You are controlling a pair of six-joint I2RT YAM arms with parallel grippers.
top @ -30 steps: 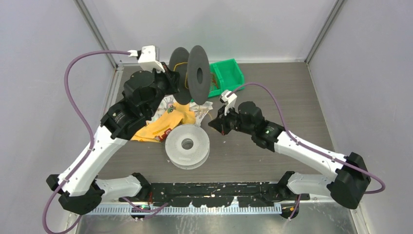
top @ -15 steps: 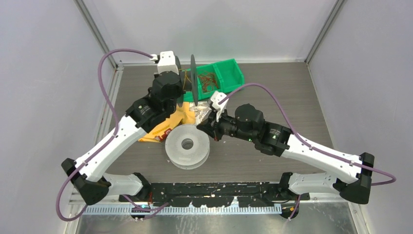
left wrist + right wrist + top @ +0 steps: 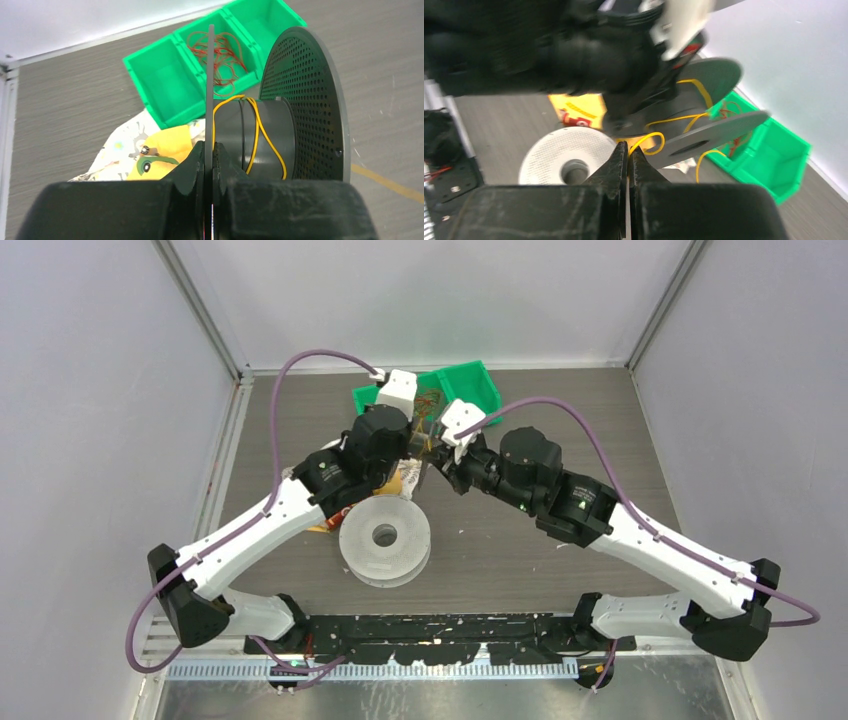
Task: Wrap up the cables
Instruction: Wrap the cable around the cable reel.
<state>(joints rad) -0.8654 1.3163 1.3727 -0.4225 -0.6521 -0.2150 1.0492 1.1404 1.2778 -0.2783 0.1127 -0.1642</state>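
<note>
The winding has begun but looks far from done. The left pincer (image 3: pixel 209 150) is clamped on the thin front flange of a dark grey plastic spool (image 3: pixel 302 110), holding it up off the grey wood-grain counter (image 3: pixel 600 420). A thin yellow cable (image 3: pixel 257 131) lies round the spool's hub in only a couple of loose, slack turns. The right pincer (image 3: pixel 627 147) has its fingers pressed together just beside the spool, and the free end of the yellow cable appears to be pinched at their tips, with a slack loop running back up to the hub. A tangle of thin reddish-brown cables (image 3: pixel 220 55) sits unwound in the middle compartment of a bright green plastic bin (image 3: pixel 167 82). A round white perforated spool (image 3: pixel 385 538) lies flat and bare on the counter, so most of the job remains by my reckoning. The overhead view hides the dark spool and both grips behind the arms but shows the white spool's place near the arms' bases. The left wrist view shows the turns on the hub and the bin's contents. Only the right wrist view shows the slack loop at the fingertips.
</note>
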